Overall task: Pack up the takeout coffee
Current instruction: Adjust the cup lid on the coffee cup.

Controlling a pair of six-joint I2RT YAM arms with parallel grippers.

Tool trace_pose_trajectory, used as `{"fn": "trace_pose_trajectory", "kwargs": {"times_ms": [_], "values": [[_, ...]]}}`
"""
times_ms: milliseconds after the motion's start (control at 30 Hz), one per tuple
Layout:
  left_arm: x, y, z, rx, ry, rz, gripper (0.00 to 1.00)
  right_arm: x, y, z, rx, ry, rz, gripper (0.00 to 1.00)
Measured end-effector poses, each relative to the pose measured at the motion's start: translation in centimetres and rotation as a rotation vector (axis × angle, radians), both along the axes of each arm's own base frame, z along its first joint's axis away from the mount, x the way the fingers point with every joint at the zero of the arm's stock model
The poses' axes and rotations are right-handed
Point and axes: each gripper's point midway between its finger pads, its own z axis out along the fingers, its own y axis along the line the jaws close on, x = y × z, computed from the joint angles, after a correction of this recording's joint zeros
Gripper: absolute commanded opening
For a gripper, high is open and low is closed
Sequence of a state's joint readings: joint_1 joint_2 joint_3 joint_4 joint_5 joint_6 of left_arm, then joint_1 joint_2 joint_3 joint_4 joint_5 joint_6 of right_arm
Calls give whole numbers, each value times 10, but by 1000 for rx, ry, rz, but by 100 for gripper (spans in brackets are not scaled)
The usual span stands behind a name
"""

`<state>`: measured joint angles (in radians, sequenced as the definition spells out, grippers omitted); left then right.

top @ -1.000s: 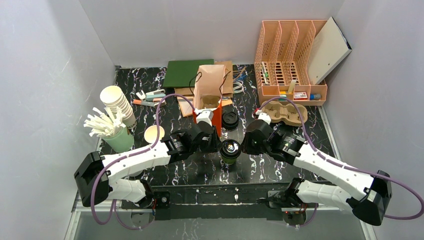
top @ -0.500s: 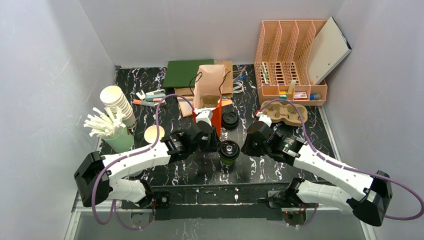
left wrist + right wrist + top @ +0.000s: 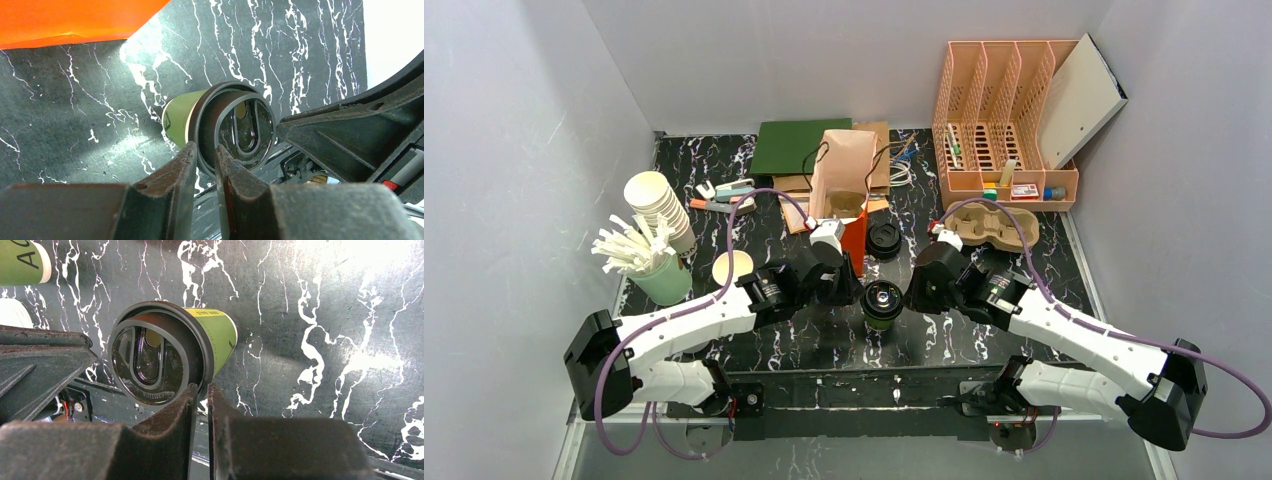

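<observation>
Your coffee cup [image 3: 882, 305] stands upright on the table [image 3: 824, 345] between the two arms, near the front edge, with its black lid [image 3: 150, 360] on; the step in hand looks like the two-sided grasp that comes before the lift. Your left gripper [image 3: 205, 160] has its fingers drawn almost together, and their tips are beside the lid's left edge, with nothing pinched between them. Your right gripper [image 3: 202, 396] does the same from the opposite side, its tips against the lid's right side; so both tools are closed beside the lid, not around the body.

Nothing is packed yet; the paper bag [image 3: 844, 165] stands open close behind the cup, and the cardboard cup tray [image 3: 996, 228] lies to the right; I cannot tell which one you mean to use.

Next you will probably need to raise both arms together and evenly, since fingertips at the lid's sides give little hold and an uneven pull could pop the lid or tip the cup; watch the orange paper bag just behind the left gripper as you carry it back.
</observation>
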<state>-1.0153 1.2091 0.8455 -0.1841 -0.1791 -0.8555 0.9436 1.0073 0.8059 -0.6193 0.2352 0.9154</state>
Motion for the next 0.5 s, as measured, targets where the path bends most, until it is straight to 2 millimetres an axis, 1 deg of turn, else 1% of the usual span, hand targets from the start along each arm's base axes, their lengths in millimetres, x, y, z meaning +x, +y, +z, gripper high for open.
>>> {"fn": "trace_pose_trajectory", "kwargs": {"times_ms": [100, 200, 500], "values": [[1, 1, -1, 1, 4, 1, 15, -1, 0, -1, -1, 4, 2, 21], [1, 0, -1, -3, 8, 0, 10, -1, 0, -2, -1, 5, 1, 18], [0, -2, -5, 1, 21, -14, 9, -2, 0, -5, 1, 11, 5, 17]]}}
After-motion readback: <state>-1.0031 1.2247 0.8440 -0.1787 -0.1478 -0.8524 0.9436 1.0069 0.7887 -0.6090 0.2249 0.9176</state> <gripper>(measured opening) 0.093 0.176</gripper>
